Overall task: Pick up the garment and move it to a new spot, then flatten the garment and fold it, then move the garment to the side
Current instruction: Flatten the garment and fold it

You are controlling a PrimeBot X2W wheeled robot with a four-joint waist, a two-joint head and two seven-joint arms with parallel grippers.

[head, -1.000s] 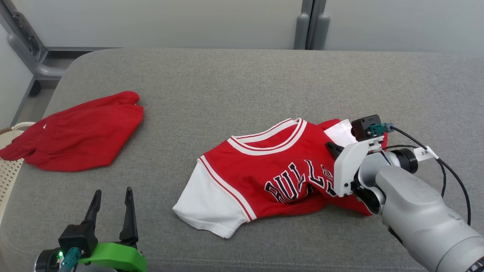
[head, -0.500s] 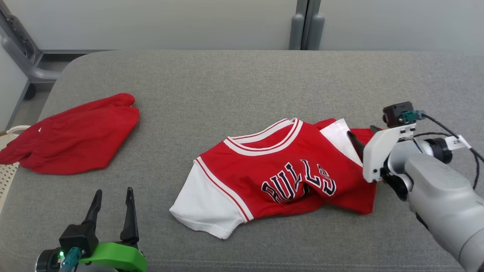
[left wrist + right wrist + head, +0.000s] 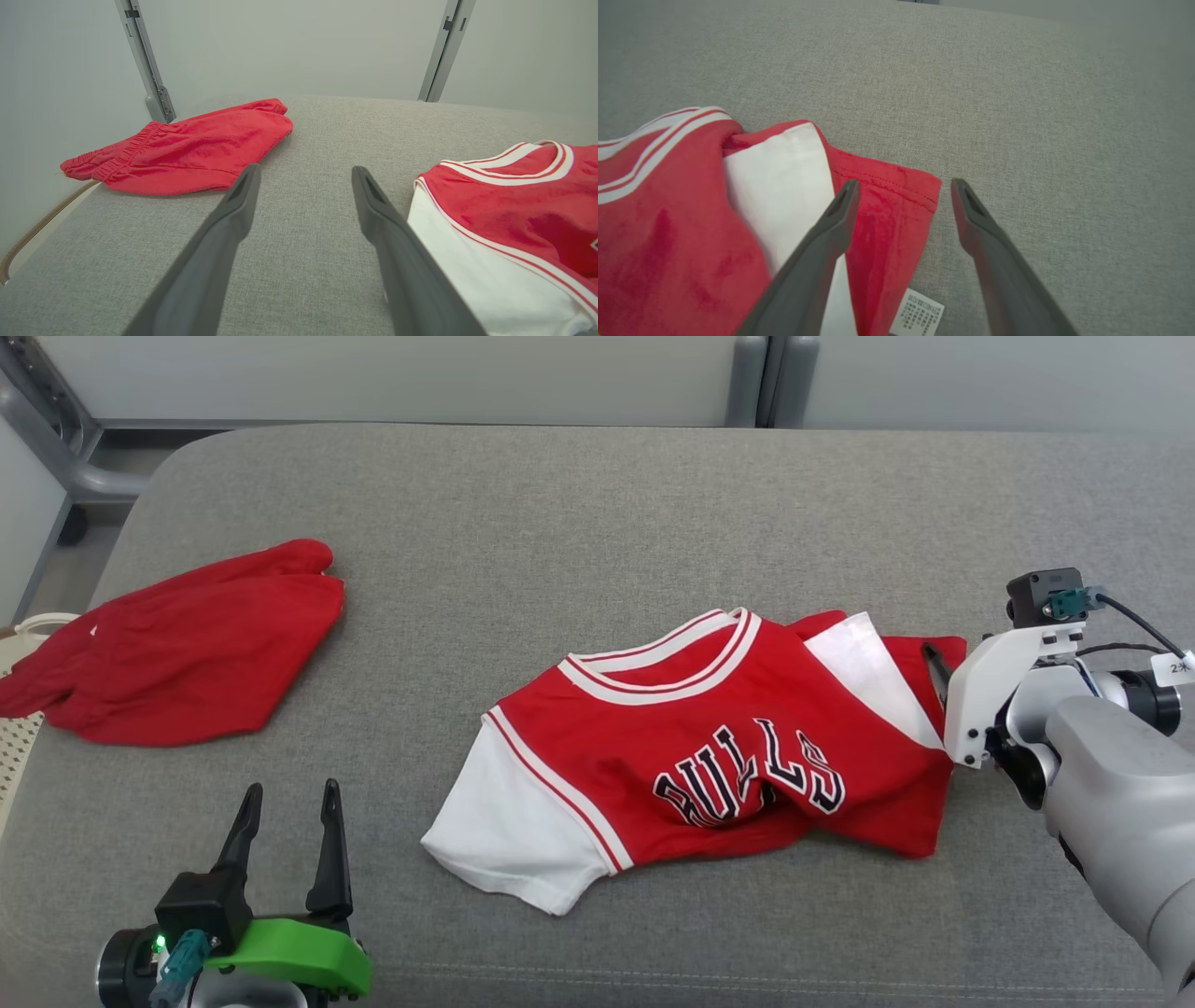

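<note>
Right hand (image 3: 904, 183): fingers spread wide, nothing between them. One finger sits over the red hem corner of the jersey (image 3: 709, 756), the other over bare bench (image 3: 560, 513). Can't tell if it touches the cloth. The jersey lies rumpled, lettering up, right of bench centre. One white sleeve points to the near left, and a white panel shows between red folds beside the hand. A care label (image 3: 920, 317) pokes out at the hem. Left hand (image 3: 290, 787): also wide and empty, at the front-left edge, well apart from the jersey. Red shorts (image 3: 196, 644) lie at the bench's far left.
</note>
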